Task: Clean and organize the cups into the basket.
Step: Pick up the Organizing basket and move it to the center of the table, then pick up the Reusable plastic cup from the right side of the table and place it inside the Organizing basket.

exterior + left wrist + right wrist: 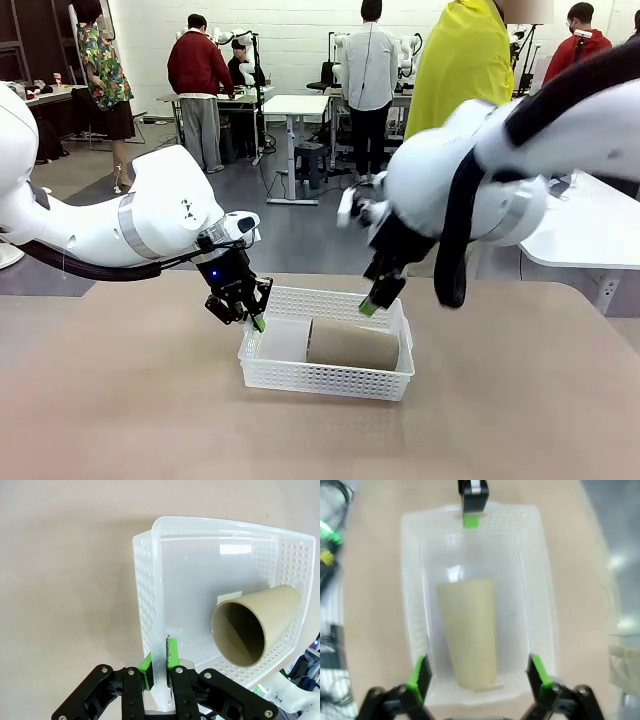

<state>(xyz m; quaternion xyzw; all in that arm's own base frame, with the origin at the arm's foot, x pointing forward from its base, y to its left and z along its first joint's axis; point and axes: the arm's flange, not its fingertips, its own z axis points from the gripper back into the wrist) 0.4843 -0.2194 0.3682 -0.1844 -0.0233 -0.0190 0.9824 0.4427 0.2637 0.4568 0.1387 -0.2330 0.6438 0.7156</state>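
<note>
A tan-brown cup [352, 345] lies on its side in the white lattice basket [330, 385] at the table's middle. My left gripper [250, 318] is shut on the rim of the basket's left end wall; in the left wrist view the green pads of my left gripper [160, 662] pinch that wall, and the cup [255, 625] shows its open mouth inside the basket [145, 595]. My right gripper [380, 295] hangs open just above the basket's right end, holding nothing. In the right wrist view my right gripper [479, 672] straddles the narrow end of the cup [470, 625], above it.
A person in a yellow top [460, 70] stands at the far side behind my right arm. A white table [590, 235] sits at the right. Bare tan tabletop [130, 400] surrounds the basket.
</note>
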